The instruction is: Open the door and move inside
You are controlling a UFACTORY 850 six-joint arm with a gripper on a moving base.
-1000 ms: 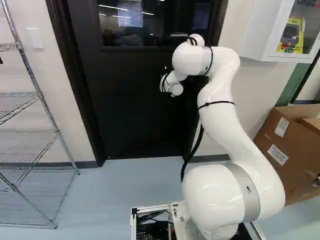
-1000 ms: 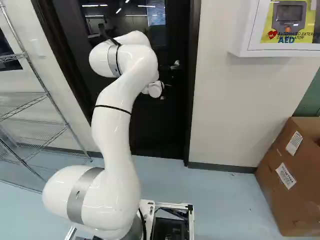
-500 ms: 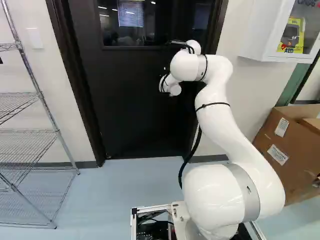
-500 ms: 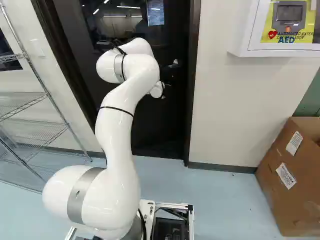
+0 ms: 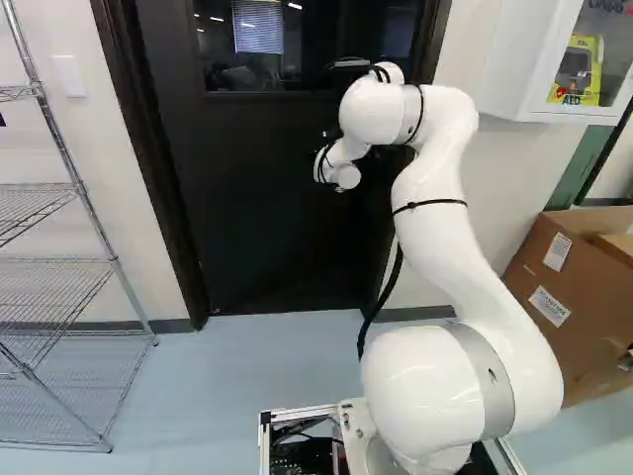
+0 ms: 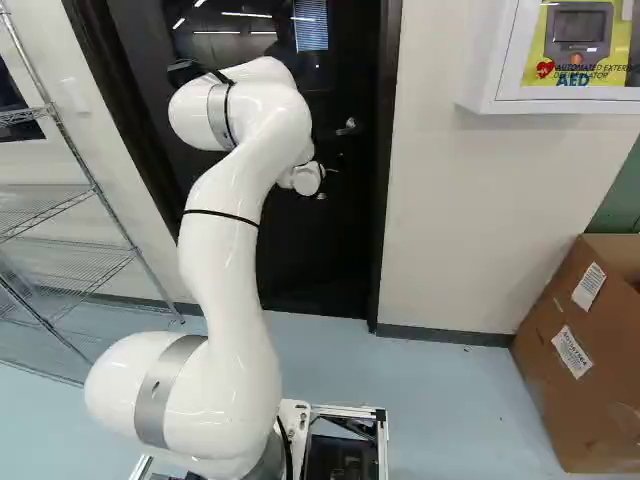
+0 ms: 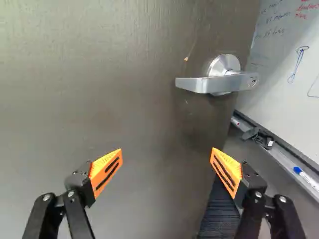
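Near the door (image 5: 267,218), black gripper (image 5: 330,137) spread wide, orange pads (image 7: 105,172) well apart, lever handle (image 7: 199,85) ahead

Wire shelving (image 5: 113,260) and a cardboard box (image 6: 560,400) stand on blue floor (image 5: 237,366)

door (image 5: 267,228): top cut off in both base views, part hidden behind the arm (image 5: 430,228)
window (image 5: 297,59): top cut off, reflections unclear
wire rack (image 5: 114,259): left side cut off
cardboard box (image 6: 600,420): right side cut off
wall cabinet (image 6: 492,60): top and right cut off
whiteboard (image 7: 276,84): partly outside the wrist view, smallest writing illegible
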